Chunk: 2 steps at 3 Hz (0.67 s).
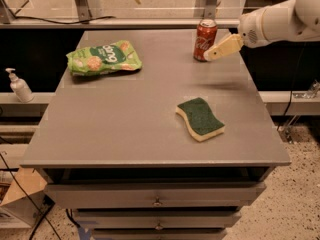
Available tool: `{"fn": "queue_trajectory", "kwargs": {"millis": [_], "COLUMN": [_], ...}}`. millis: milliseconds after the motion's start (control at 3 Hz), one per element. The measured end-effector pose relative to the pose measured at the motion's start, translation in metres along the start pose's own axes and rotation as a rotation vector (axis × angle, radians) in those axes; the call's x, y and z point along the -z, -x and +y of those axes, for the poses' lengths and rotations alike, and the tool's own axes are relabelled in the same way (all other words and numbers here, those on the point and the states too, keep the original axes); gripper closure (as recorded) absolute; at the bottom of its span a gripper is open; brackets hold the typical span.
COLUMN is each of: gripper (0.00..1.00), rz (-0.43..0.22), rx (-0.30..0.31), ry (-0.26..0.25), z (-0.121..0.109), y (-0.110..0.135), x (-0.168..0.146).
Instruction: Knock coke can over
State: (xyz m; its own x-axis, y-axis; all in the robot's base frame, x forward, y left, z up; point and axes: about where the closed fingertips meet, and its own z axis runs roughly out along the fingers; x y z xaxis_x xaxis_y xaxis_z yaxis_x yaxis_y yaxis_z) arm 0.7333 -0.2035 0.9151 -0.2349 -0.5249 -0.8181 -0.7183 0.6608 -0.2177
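On the grey table (125, 129), a green snack bag (104, 59) lies flat at the back left and a green-topped yellow sponge (200, 119) sits toward the front right, well apart. A white pump bottle (19, 86) stands on the ledge (42, 98) to the left. My gripper (211, 56) hangs over the table's back right corner
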Motion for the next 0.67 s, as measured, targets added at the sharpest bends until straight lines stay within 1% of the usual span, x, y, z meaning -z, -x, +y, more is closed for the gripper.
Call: {"fn": "queue_trajectory", "kwargs": {"millis": [333, 667], "gripper": [0.00, 0.00], "rz": [-0.047, -0.092], "rx": [-0.061, -0.102], "ry": [0.009, 0.037], "z": [-0.010, -0.013], "y": [-0.007, -0.006], "x": [-0.025, -0.051]}}
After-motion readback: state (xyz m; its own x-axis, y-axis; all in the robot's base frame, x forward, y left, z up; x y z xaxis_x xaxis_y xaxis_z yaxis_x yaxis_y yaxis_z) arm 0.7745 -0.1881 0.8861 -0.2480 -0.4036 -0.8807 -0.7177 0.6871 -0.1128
